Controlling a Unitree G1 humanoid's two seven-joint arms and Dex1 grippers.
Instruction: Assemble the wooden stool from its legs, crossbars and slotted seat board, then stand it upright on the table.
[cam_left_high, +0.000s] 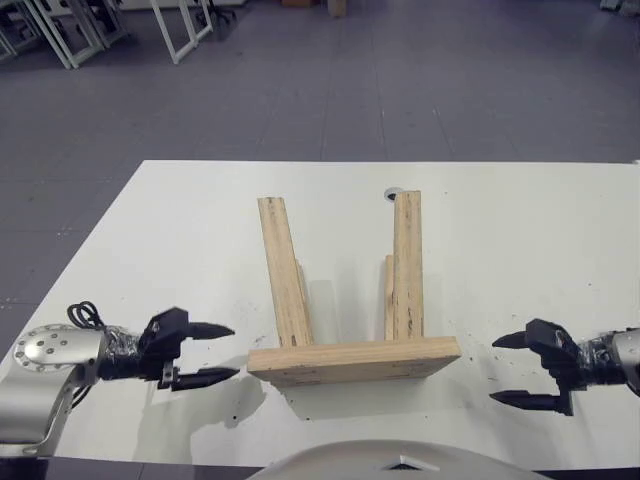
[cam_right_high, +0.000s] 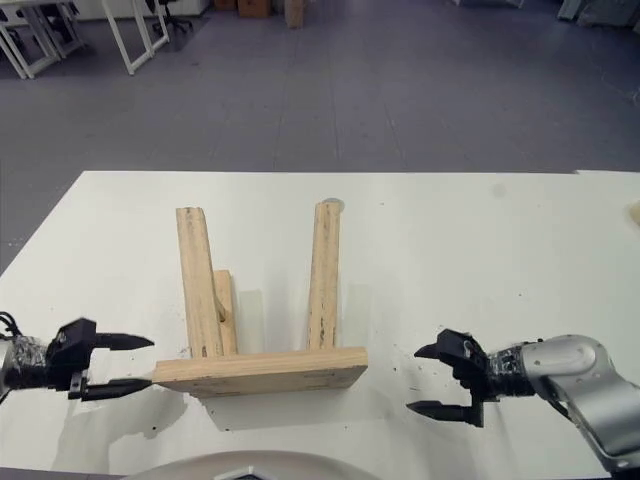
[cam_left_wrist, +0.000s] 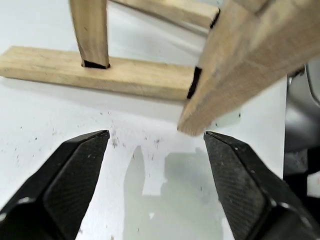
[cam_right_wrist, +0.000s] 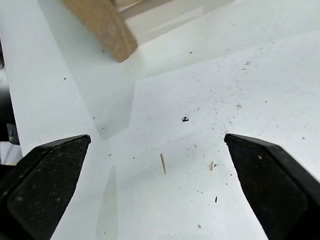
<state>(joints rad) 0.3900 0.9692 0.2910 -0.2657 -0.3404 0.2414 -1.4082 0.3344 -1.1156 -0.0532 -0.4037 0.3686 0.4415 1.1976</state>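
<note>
The wooden stool lies on its side on the white table (cam_left_high: 520, 250). Its seat board (cam_left_high: 353, 362) stands on edge near the front, and two legs (cam_left_high: 284, 270) (cam_left_high: 406, 264) run from it toward the far side. A crossbar (cam_left_wrist: 100, 73) joins each of these to another leg beneath it, about midway along. My left gripper (cam_left_high: 214, 353) is open just left of the seat board's end, its fingertips close to the wood without touching. My right gripper (cam_left_high: 518, 370) is open a short way right of the board's other end, holding nothing. In the left wrist view the seat board's corner (cam_left_wrist: 235, 75) hangs just beyond the open fingers.
Small dark specks and a wood splinter (cam_right_wrist: 163, 163) lie on the table near the right gripper. A round hole (cam_left_high: 392, 194) marks the table's far side behind the right leg. Beyond the table is grey floor with white frames (cam_left_high: 180, 25).
</note>
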